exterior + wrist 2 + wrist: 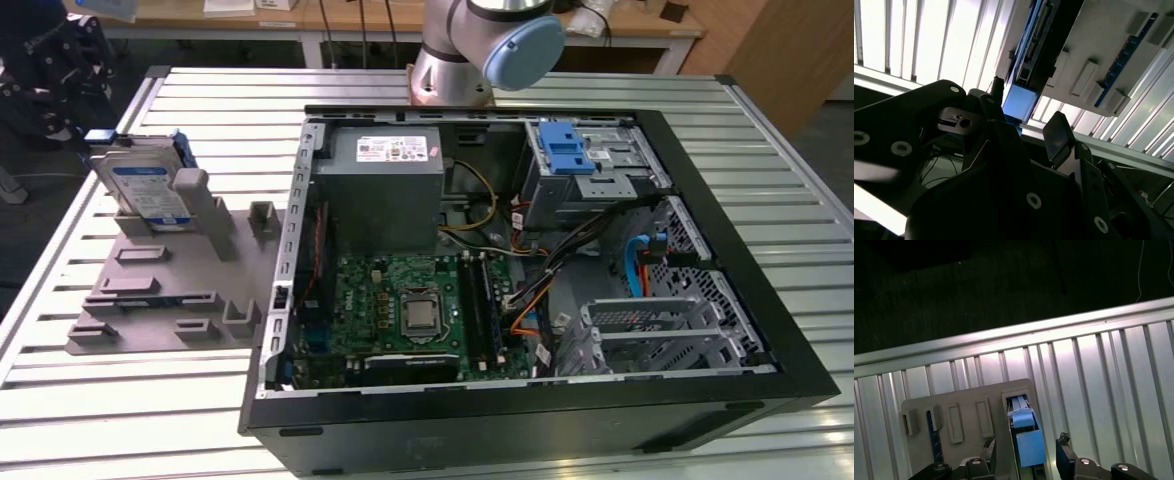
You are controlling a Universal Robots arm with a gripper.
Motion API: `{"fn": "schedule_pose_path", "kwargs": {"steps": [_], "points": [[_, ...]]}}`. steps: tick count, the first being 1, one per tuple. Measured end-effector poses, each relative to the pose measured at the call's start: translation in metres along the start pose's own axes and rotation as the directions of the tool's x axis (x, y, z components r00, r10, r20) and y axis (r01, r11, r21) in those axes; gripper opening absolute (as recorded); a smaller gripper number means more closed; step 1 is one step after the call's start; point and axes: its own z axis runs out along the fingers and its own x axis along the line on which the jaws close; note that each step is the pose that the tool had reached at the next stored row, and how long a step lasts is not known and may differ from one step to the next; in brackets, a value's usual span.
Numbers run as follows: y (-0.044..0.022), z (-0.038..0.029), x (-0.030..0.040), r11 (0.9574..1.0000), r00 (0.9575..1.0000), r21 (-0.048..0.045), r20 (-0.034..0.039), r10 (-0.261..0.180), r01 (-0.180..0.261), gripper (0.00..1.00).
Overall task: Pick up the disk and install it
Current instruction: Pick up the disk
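Black tool (1026, 450) spread apart, either side of blue-edged flat silver metal disk (144, 190), upright in grey plastic holder (147, 290) on counter (747, 90).

One disk (144, 188), one computer case (534, 420), one grey fixture (167, 300).
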Motion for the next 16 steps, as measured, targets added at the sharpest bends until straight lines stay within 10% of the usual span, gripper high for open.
{"fn": "schedule_pose_path", "kwargs": {"steps": [16], "points": [[-0.0001,0.0059,0.0001,1.0000,1.0000,0.0002,0.0001,-0.006,0.006,0.59]]}}
